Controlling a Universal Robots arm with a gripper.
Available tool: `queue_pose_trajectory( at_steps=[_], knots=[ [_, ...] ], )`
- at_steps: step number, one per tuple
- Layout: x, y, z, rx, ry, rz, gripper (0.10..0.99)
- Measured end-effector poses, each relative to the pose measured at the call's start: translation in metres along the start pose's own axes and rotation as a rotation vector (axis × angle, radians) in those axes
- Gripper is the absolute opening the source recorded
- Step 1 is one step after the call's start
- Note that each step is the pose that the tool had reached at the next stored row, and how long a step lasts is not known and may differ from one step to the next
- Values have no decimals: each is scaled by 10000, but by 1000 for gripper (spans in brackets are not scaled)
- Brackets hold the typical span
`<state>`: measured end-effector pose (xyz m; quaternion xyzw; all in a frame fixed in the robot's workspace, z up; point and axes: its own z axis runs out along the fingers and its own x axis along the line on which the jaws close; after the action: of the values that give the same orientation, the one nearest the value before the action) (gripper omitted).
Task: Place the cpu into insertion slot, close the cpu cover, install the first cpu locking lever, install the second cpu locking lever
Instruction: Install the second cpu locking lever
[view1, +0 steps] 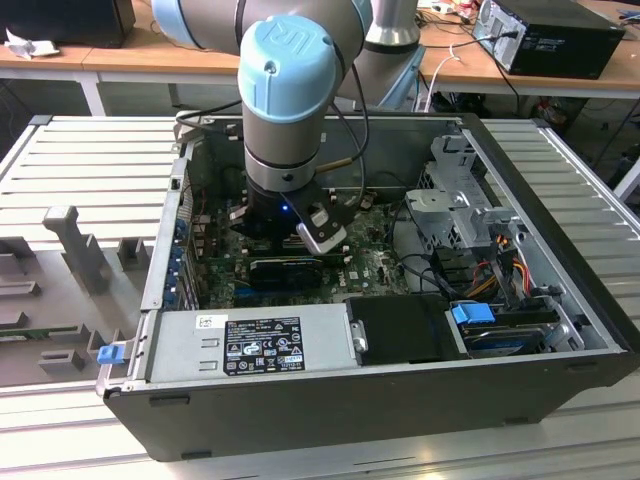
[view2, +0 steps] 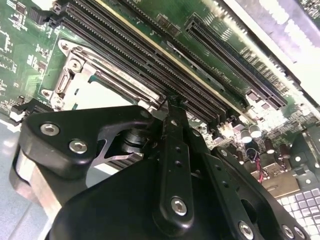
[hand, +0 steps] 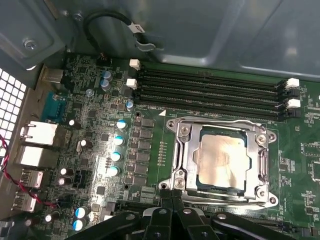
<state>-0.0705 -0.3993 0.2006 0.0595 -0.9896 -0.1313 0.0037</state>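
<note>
Black gripper (hand: 171, 196) clenched, fingertips pressed together, empty, at near edge of insertion slot (hand: 178, 172). Beyond, seated in slot, cpu (hand: 222, 159), silvery cpu cover (hand: 260, 151) closed around it. Farther off, long black memory slots (hand: 210, 92).

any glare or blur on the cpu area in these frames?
First wrist view: cpu in focus, its metal top showing a soft warm sheen; cover frame has small bright highlights. Second wrist view: gripper sharp and dark up close, the board's far corner washed out. Exterior view: arm shades the board beneath it.
</note>
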Motion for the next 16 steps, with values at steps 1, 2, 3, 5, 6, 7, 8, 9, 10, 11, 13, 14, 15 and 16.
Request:
queue_pose_trajectory(
  at_steps=[1,2,3,5,6,7,8,9,10,11,13,14,15,16],
  knots=[
    [0,1,5,-15,-1,-2,106],
    [7,1,13,-64,-6,-1,106],
    [10,1,20,-116,-13,-5,106],
    [14,5,30,-229,-28,-6,106],
    [18,9,33,-259,-31,-6,106],
    [22,11,35,-287,-33,-8,106],
    [36,17,41,-316,-37,-9,106],
    [46,20,46,-325,-38,-9,106],
    [54,23,52,-334,-38,-9,106],
    [58,24,66,-355,-41,-11,106],
    [58,25,63,-373,-43,-10,106],
    [58,30,46,-380,-47,-10,106],
    [58,38,14,-387,-46,-11,106],
    [57,52,-35,-386,-45,-10,106]
  ],
)
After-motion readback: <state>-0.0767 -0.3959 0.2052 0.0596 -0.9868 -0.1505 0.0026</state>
